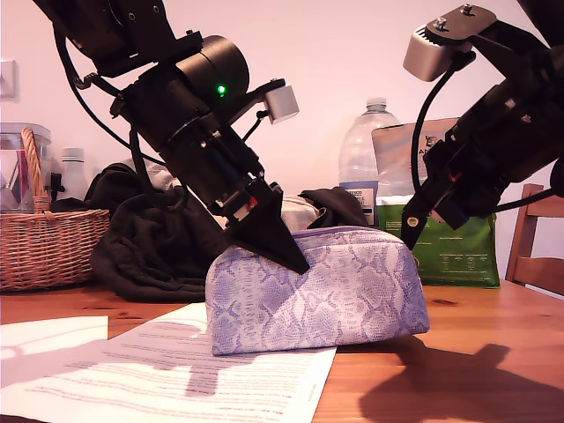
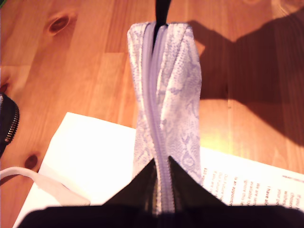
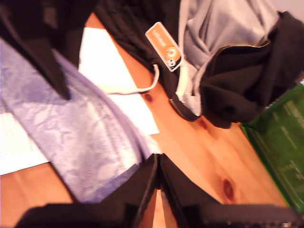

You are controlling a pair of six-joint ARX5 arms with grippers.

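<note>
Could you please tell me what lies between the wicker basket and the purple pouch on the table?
A heap of black clothing lies between the wicker basket and the purple pouch, as the exterior view shows.

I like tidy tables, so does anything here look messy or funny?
Yes. The black jacket lies crumpled in a heap on the table, behind the purple pouch. The pouch stands partly on the printed papers, which lie askew. Nothing looks spilled or broken.
</note>
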